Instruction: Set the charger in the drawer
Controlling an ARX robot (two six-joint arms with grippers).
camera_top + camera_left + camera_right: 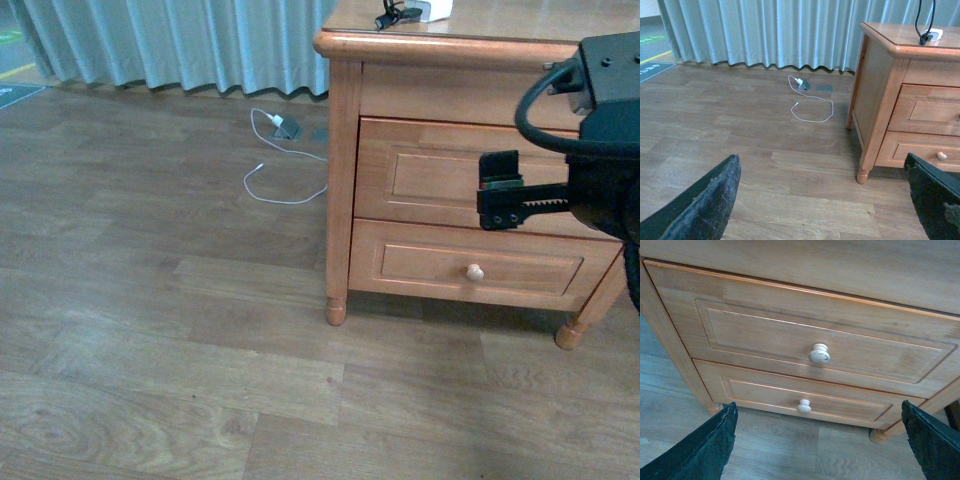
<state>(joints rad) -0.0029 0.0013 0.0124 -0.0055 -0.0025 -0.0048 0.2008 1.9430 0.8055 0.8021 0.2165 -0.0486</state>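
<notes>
The charger (428, 9), a white block with a black cable, lies on top of the wooden nightstand (340, 180); it also shows in the left wrist view (932, 35). The upper drawer (440, 175) is closed; its round knob (819, 353) shows in the right wrist view. My right gripper (500, 190) is open and empty, held in front of the upper drawer (765, 335), a short way from the knob. My left gripper (822, 210) is open and empty above the floor, left of the nightstand.
The shallower lower drawer (465, 265) with its own knob (804, 406) is closed below. A white adapter with a thin white cable (285, 127) lies on the floor by the curtain (180, 40). Wood floor (150, 330) spreads to the left.
</notes>
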